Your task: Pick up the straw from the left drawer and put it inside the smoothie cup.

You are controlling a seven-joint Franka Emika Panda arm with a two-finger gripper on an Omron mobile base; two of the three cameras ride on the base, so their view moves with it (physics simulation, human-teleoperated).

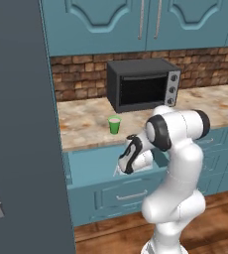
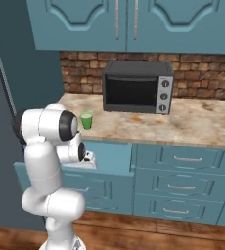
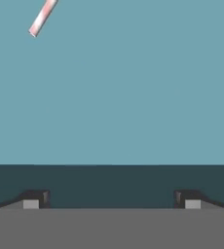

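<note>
The left drawer (image 1: pixel 91 163) (image 2: pixel 112 155) is pulled open under the counter, and its plain teal floor (image 3: pixel 114 87) spreads across the hand view. One end of the pinkish-white straw (image 3: pixel 42 18) lies on that floor at the top left, apart from my fingers. My gripper (image 3: pixel 111 199) (image 1: pixel 123 167) (image 2: pixel 89 158) reaches down into the drawer, open, with nothing between its wide-set fingertips (image 3: pixel 35 200). The green smoothie cup (image 1: pixel 114 125) (image 2: pixel 86 120) stands upright on the counter just behind the drawer.
A black oven (image 1: pixel 143 85) (image 2: pixel 138 87) sits on the marble counter (image 1: pixel 86 124) against the brick wall. Narrower teal drawers with silver handles (image 2: pixel 183 173) lie to the right. A tall dark grey panel (image 1: pixel 22 124) rises at the left.
</note>
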